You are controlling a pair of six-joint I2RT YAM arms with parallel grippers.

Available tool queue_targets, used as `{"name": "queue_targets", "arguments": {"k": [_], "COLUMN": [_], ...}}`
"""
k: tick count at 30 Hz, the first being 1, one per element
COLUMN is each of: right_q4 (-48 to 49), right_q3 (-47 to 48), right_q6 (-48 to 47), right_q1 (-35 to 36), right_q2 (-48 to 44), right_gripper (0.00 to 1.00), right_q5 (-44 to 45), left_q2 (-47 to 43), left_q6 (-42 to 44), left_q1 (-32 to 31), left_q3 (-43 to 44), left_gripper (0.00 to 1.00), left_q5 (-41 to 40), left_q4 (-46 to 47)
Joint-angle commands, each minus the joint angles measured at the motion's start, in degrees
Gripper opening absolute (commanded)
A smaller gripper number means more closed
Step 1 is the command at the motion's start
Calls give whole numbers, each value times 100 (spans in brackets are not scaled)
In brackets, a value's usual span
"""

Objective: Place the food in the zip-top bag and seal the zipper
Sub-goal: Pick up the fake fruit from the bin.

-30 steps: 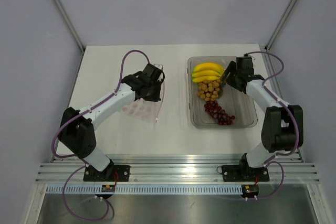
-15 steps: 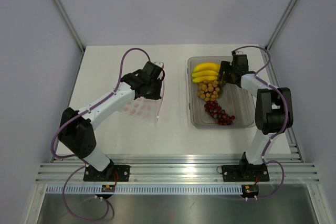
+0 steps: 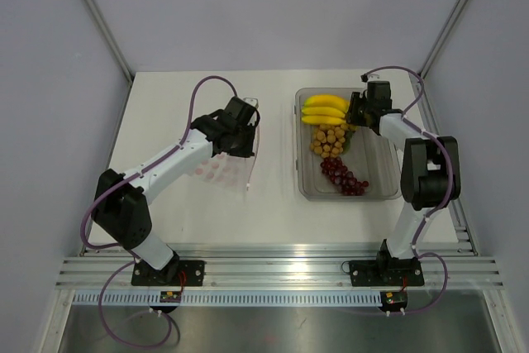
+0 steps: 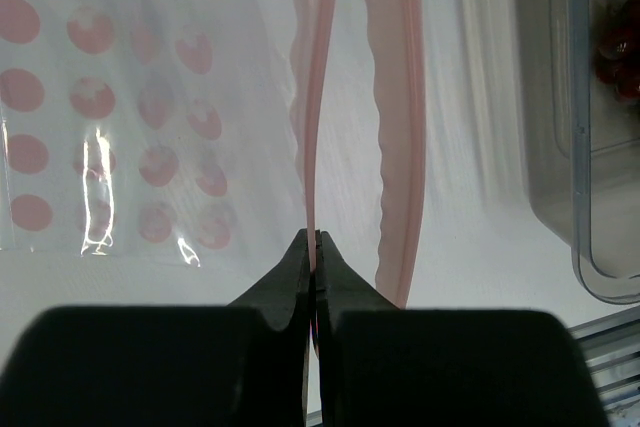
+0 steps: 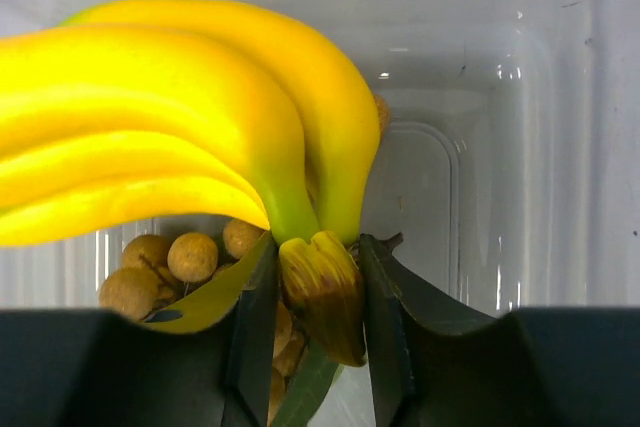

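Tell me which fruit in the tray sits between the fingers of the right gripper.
The yellow bananas: their stem is clamped in the right gripper. The tan round fruits and the dark grapes lie outside it.

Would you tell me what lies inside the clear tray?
The tray holds bananas, small tan round fruits and dark red grapes; its floor beside them is bare.

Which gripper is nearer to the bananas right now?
Right. The right gripper is at the bananas in the tray, jaws clasping their stem. The left gripper is across the table, pinching the bag's zipper strip.
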Motion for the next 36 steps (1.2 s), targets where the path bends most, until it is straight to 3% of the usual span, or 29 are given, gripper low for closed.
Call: {"name": "queue_targets", "arguments": {"k": [1,4,14,22,25,30,36], "right_q4": [124,63,-736,-1405,-1537,-1143,-158], "right_q3": [-81,-318,-846,-934,-995,-1364,-2050], "right_q6": [2,81,283,354,144,-454,-964], "right_q1": [-26,-26,-35,0,272,1080,1363], "right_q2": [-530,-987,-2577,-3422,-3659,-4239,-5171], "right_gripper": [19,6,0,0,0,0,0], "right_q5": [16,78,719,596,1008,1975,1669], "left_q2": [29,38,-6,143,196,354,407], "left_q6": [92,144,232,381,478,610,839], "left_q1": [-20,-20,-20,-20,-20,-20,-20], "left_q3": [296,401,560,762,867,1078,1158], "left_gripper": [0,0,0,0,0,0,0], "left_q5": [71,71,132,361,571,1063,1871], "left_q4": [1,-86,-210,-359,-377,-508,-579]}}
